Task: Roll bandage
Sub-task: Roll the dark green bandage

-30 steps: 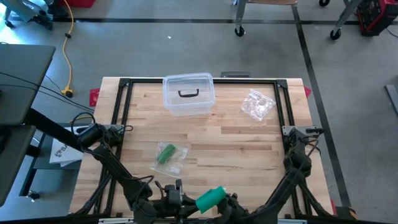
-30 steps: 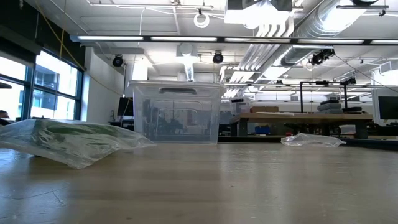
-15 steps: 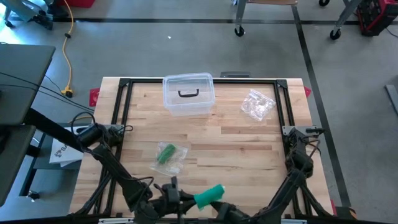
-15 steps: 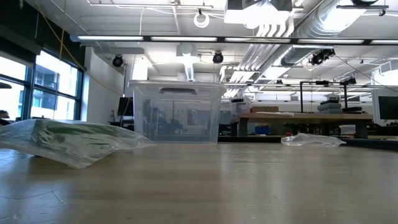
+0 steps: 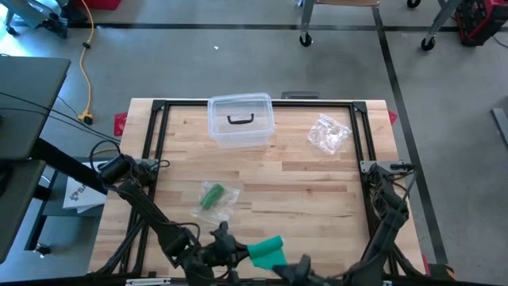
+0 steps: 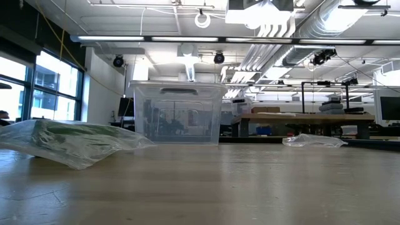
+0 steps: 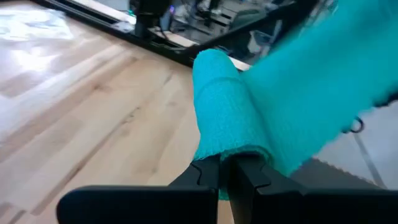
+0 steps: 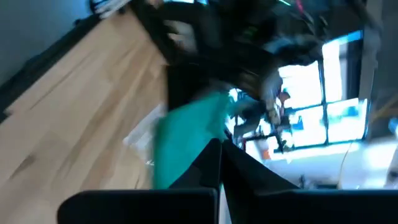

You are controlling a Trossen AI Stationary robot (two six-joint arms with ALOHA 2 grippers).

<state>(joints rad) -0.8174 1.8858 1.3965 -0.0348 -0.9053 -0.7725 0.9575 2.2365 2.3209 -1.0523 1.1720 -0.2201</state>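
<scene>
A clear plastic box (image 5: 240,120) with a dark handle stands at the far edge of the wooden worktop (image 5: 302,187). A crumpled clear bag (image 5: 329,133) lies to its right, well apart.

Lab/workshop: exposed ceiling ducts (image 6: 325,25), workbenches (image 6: 300,119) (equipment stacked), concrete floor (image 5: 238,63).

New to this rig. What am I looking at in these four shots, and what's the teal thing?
Two robot arms work at a wooden table. One camera looks straight down, one sits at table height, and one rides on each wrist. On the table: a clear lidded box, a crumpled clear wrapper and a bagged green roll. At the near edge, the left gripper is shut on the teal bandage. The right gripper is shut too, right by it; whether it grips the bandage is unclear.
</scene>
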